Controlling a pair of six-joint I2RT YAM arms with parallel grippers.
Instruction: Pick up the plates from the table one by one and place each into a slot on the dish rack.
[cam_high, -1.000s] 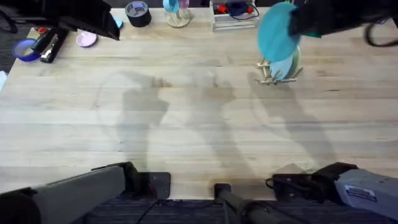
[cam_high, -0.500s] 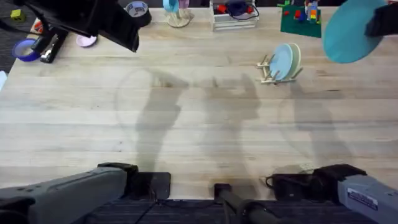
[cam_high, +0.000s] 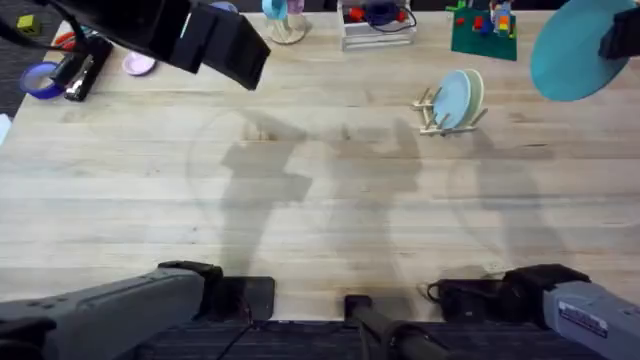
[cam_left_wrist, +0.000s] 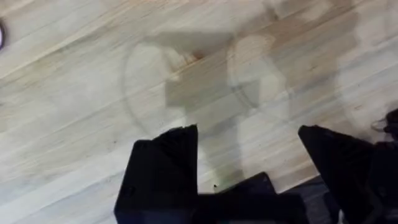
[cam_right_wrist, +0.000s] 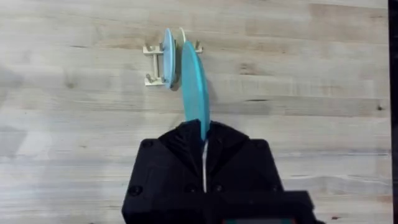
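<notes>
My right gripper (cam_right_wrist: 203, 146) pinches the turquoise plate (cam_high: 575, 48) edge-on, high beside the dish rack (cam_high: 447, 107), which holds two plates. My left gripper (cam_left_wrist: 249, 155) hangs spread.

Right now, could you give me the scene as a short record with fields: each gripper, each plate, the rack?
left gripper: open, holding nothing, high above bare table
right gripper: shut on the turquoise plate, raised at the far right
turquoise plate: held by its edge, in the air, apart from the dish rack
plates in rack: a pale blue plate and a cream plate behind it, both upright in slots
plates lying on table: a small pink one at the back left
</notes>
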